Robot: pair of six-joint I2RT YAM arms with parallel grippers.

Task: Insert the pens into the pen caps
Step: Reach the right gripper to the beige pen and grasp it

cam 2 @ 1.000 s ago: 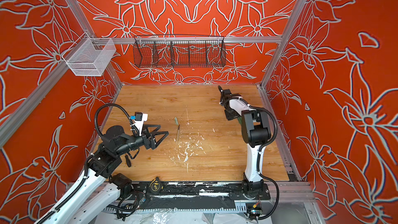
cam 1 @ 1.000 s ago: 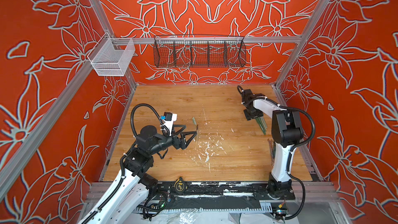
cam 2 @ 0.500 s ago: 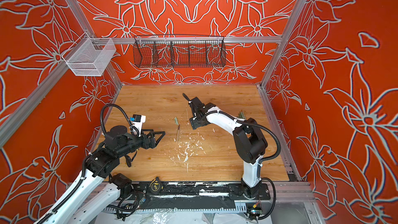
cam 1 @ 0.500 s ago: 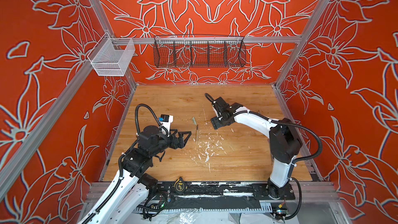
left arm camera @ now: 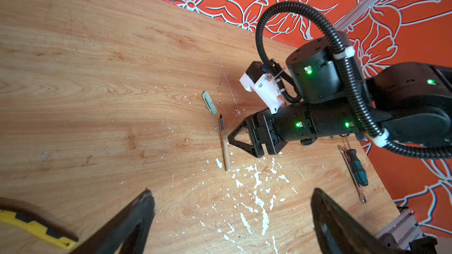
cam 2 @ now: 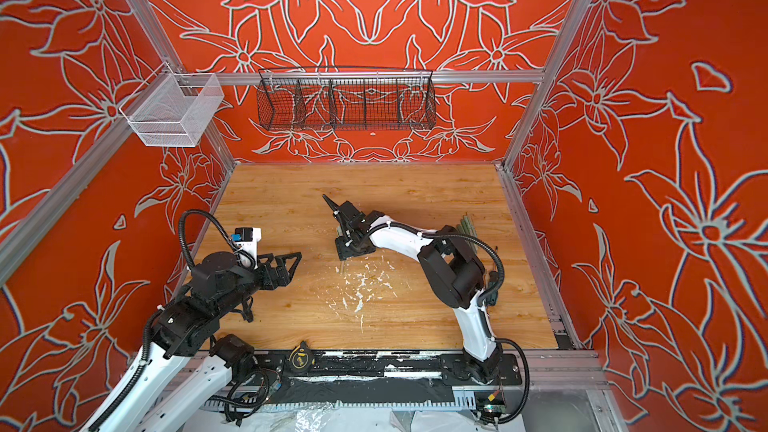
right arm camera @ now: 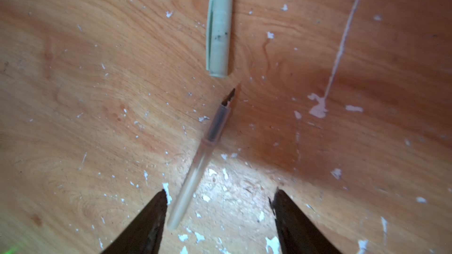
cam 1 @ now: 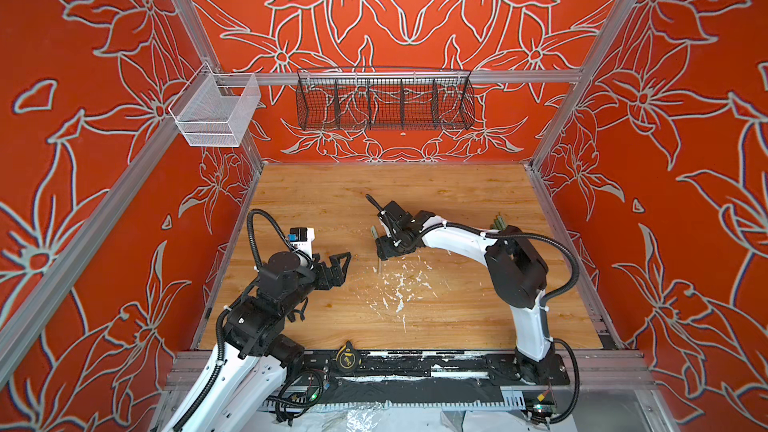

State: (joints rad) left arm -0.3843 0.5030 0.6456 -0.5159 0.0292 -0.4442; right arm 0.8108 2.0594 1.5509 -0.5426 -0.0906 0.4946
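Pen (right arm camera: 195, 174), slim translucent tube, lies between parted right fingers (right arm camera: 146, 223); left fingers (left arm camera: 127, 223) splayed wide.

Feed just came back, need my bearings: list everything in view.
pen: one, pale barrel, dark tip, uncapped, middle of table
pen cap: one, pale green, just beyond pen's tip, apart
other pens: count unclear, green, right side
screwdriver: one, green-black handle, by right wall
wrench: one, silver, beside screwdriver
yellow-black tool: one, front rail
wire basket: one, black, back wall
mesh basket: one, white, left rail
left gripper: one, black, jaws open, empty
right gripper: one, black, jaws open astride pen's rear
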